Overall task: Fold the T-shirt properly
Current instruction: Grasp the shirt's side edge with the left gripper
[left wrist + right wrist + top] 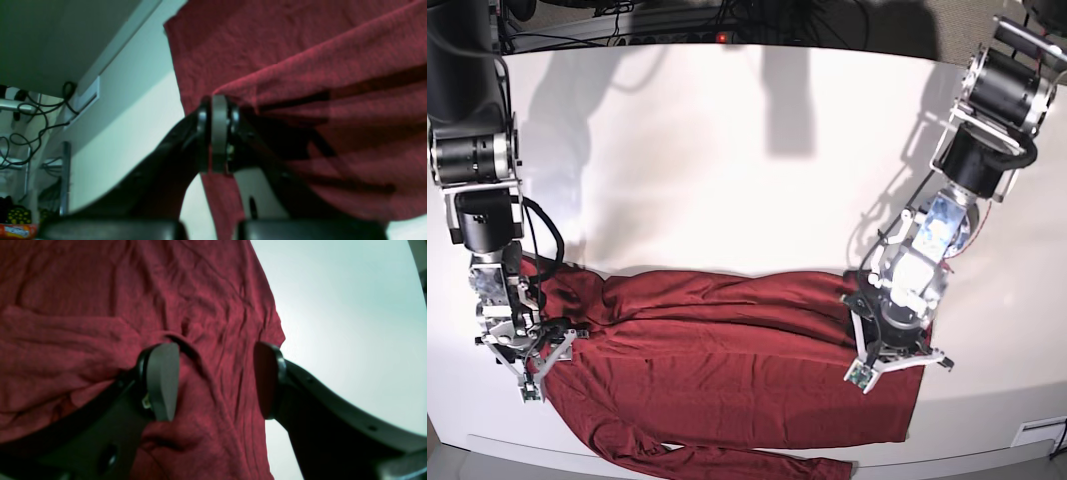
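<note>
Maroon knit shirt is lying across the near part of the white table, long axis running side to side in the base view, one sleeve trailing along the near edge. Left gripper is sitting at the shirt's end on the base view's right, pads pressed together with a ridge of fabric pinched up between them; wrist view is showing cloth tenting away from the closed tips. Right gripper is sitting at the opposite end, jaws spread wide and straddling wrinkled fabric near the shirt's edge, nothing clamped; bare table is showing just past the outer finger. So the two arms are bracketing the long axis, one per end, each already over its own side, with neither nearer to the middle. My read: the coming fold is turning on that axis. With both ends held, the cloth could be lifted and carried across it toward the near or far edge, but only one end is being gripped right now, so the right side needs to close first or the fabric will be dragging unevenly. No containers in view, so nothing to report on contents.
</note>
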You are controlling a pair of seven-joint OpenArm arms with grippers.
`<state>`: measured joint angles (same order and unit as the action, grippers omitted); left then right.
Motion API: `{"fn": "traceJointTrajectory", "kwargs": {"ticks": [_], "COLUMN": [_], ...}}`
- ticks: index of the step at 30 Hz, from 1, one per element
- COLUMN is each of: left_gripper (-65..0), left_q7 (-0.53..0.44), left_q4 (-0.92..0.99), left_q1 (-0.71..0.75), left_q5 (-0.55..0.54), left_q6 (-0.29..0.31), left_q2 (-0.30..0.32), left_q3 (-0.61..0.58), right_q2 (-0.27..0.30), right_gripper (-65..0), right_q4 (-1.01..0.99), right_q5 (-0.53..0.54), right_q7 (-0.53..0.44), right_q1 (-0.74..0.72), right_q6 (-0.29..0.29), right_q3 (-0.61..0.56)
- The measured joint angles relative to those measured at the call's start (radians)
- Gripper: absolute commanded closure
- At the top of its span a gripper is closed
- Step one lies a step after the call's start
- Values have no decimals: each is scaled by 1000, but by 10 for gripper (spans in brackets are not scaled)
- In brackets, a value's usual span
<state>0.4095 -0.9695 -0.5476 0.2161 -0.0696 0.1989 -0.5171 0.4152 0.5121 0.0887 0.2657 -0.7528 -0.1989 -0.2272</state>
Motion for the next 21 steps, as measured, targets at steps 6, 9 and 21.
{"fn": "traceJointTrajectory", "kwargs": {"ticks": [6,9,21], "left_gripper": [0,0,-238], "left_q7": [-7,-7,-82], "left_q4": [114,120,120], "left_q1": [-66,-68,-68], "left_q5": [-7,-8,-4], "left_q6": [2,2,1], "left_q2": [0,0,-2], "left_q3": [0,0,0], "right_q2": [0,1,0], "right_gripper": [-351,-351,-351], "right_q4": [0,0,0], "right_q5": [0,0,-3], "right_q7": [5,5,5], "right_q1": [0,0,0], "right_q6": [0,0,0], "right_q3": [0,0,0]}}
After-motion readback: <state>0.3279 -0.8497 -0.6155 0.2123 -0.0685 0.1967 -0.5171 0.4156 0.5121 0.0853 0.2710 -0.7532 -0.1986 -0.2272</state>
